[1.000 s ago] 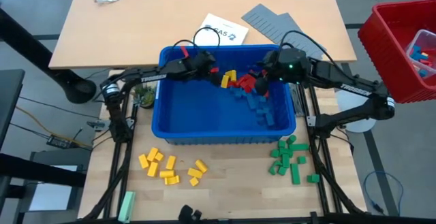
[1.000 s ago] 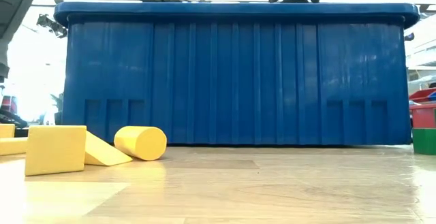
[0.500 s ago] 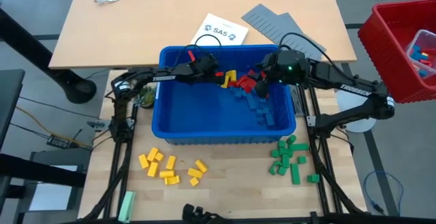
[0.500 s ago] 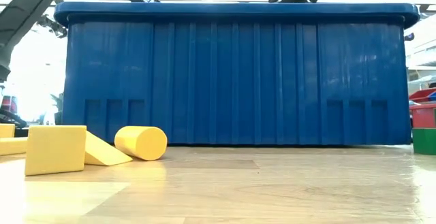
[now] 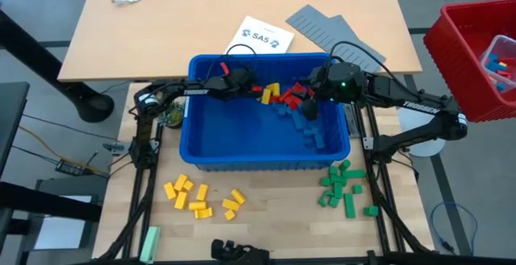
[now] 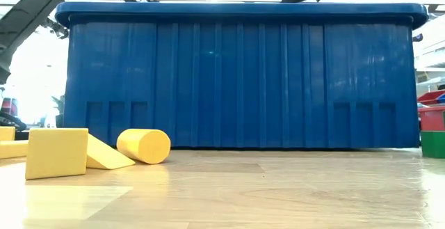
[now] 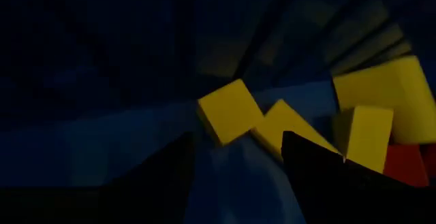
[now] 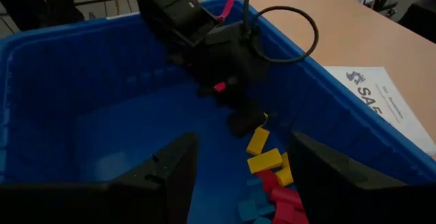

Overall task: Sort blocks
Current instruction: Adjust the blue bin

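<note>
Since a second ago your left gripper [image 5: 248, 82] has moved lower into the bin, closing on the yellow blocks [image 5: 270, 93] just ahead of it; your right gripper [image 5: 309, 104] has barely shifted. Both stand spread and hold nothing. Sorted so far: a yellow pile [image 5: 199, 197] and a green pile [image 5: 342, 186] on the table, well apart from both grippers. Left for you: yellow, red [image 5: 284, 97] and blue blocks [image 5: 310, 130] in the bin.
</note>
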Controlling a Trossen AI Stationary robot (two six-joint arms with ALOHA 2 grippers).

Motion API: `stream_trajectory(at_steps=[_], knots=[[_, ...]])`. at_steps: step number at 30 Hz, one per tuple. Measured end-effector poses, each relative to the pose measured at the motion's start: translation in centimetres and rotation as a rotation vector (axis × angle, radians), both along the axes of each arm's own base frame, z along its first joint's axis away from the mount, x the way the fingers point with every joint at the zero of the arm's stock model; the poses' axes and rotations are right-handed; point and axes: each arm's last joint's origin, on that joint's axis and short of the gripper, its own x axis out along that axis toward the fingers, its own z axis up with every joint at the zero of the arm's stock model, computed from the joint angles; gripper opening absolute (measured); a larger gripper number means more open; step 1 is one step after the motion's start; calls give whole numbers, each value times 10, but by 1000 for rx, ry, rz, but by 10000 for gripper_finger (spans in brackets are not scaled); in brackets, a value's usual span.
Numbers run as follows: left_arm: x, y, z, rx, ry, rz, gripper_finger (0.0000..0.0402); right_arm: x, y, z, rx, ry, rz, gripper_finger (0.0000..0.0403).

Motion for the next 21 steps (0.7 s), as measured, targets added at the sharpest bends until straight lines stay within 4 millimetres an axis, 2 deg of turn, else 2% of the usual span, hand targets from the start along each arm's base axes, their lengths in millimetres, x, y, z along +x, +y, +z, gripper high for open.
stream_trajectory(at_steps=[4,10,21], knots=[[2,6,-4,11,-44,14,227,0,0,0,-12,4,6,210],[6,12,-23,-32,-66,-9,227,0,0,0,-13,8,8,206],[5,12,-22,-39,-67,-16,227,0,0,0,-14,8,8,206]])
